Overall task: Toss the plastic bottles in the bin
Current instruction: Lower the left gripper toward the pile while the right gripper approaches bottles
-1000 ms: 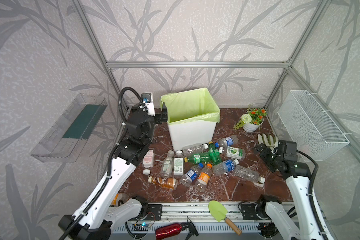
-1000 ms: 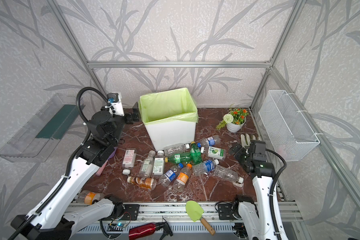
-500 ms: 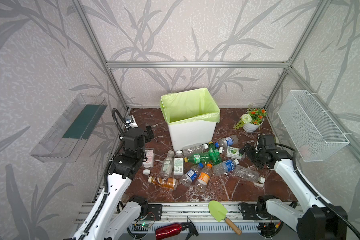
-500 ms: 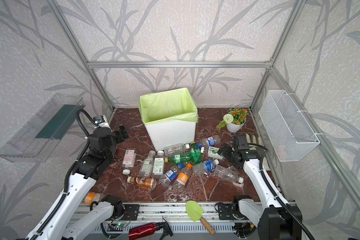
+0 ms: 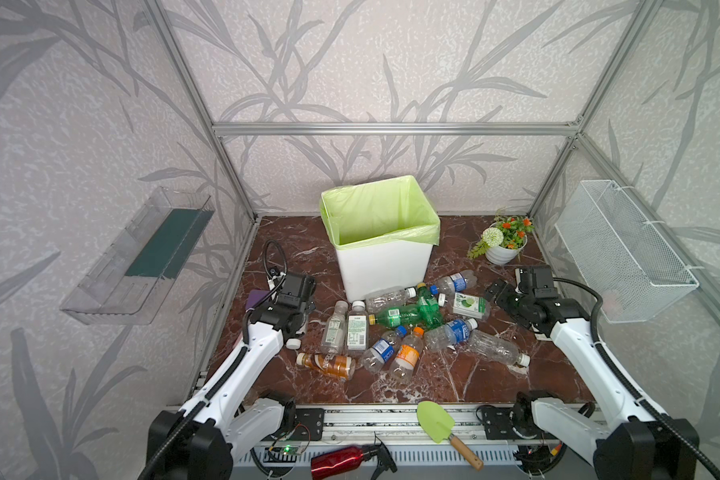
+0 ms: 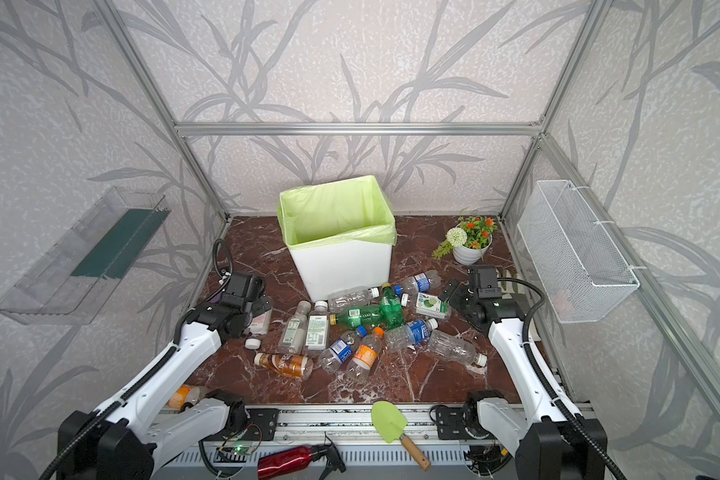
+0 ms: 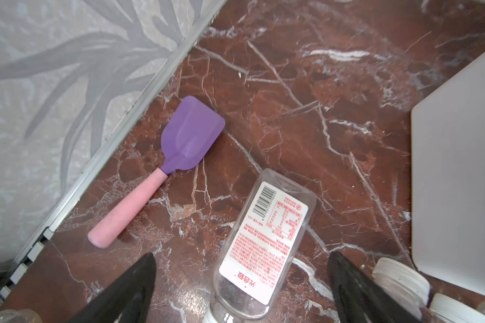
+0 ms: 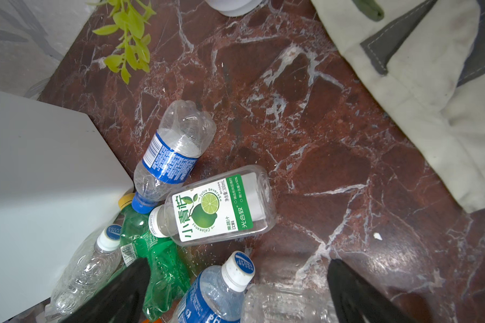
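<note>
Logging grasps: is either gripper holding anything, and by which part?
Nothing is held. The left gripper is open astride the red-label bottle, its fingers clear of it; the right gripper is open too.

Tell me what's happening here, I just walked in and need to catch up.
Two robot arms are clearing bottles from the table into the bin. The left gripper hangs open over a red-label bottle lying near a purple spatula, its jaws either side, not touching it. The right gripper hangs open over the pile's right edge, near a lime-label bottle. Neither holds anything; a dozen or so bottles lie on the table.
</note>
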You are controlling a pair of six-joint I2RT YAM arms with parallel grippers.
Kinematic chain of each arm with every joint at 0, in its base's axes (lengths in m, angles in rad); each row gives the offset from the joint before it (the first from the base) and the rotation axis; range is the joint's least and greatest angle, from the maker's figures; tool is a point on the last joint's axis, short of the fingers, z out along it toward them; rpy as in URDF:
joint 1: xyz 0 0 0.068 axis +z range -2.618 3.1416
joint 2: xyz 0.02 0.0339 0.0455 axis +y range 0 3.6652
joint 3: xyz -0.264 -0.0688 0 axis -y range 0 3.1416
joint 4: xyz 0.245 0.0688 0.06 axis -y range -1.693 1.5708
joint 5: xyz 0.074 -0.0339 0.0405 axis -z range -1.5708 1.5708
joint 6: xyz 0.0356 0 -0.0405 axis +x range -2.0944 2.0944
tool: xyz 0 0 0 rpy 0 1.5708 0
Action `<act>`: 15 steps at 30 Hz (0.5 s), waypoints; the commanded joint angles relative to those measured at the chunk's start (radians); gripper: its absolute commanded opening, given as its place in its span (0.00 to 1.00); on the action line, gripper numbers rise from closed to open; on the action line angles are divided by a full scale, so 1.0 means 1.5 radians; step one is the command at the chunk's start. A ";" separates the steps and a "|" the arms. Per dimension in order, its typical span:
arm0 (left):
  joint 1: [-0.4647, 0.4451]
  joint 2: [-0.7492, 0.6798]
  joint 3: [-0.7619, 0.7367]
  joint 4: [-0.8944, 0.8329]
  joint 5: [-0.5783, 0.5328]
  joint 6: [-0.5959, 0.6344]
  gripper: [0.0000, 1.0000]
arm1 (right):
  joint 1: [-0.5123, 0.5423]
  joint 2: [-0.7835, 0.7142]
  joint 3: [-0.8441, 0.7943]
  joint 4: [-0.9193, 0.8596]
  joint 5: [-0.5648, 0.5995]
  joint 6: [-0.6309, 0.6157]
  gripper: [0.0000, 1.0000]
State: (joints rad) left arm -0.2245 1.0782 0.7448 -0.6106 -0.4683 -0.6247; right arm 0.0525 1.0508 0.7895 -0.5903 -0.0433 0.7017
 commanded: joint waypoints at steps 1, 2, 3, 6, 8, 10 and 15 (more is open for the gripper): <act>0.039 0.042 -0.011 0.024 0.033 -0.023 0.96 | -0.003 -0.012 0.001 0.026 0.004 -0.024 0.99; 0.051 0.051 -0.013 0.038 0.051 -0.015 0.95 | -0.003 -0.016 -0.004 0.039 -0.002 -0.032 0.99; 0.061 0.060 -0.013 0.046 0.065 -0.009 0.95 | -0.003 -0.021 -0.008 0.053 -0.009 -0.038 0.99; 0.075 0.089 -0.010 0.063 0.079 0.012 0.94 | -0.003 -0.042 -0.022 0.096 -0.035 -0.063 0.99; 0.079 0.114 -0.011 0.079 0.092 0.028 0.94 | -0.003 -0.049 -0.022 0.105 -0.037 -0.069 0.99; 0.081 0.141 -0.011 0.088 0.105 0.036 0.93 | -0.003 -0.045 -0.015 0.103 -0.041 -0.079 0.99; 0.082 0.192 -0.013 0.109 0.137 0.043 0.91 | -0.003 -0.043 -0.022 0.105 -0.049 -0.084 0.99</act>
State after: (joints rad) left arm -0.1062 1.3457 0.7307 -0.4755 -0.2939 -0.5720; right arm 0.0525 0.9939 0.7673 -0.4561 -0.0994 0.6003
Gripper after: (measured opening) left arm 0.907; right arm 0.993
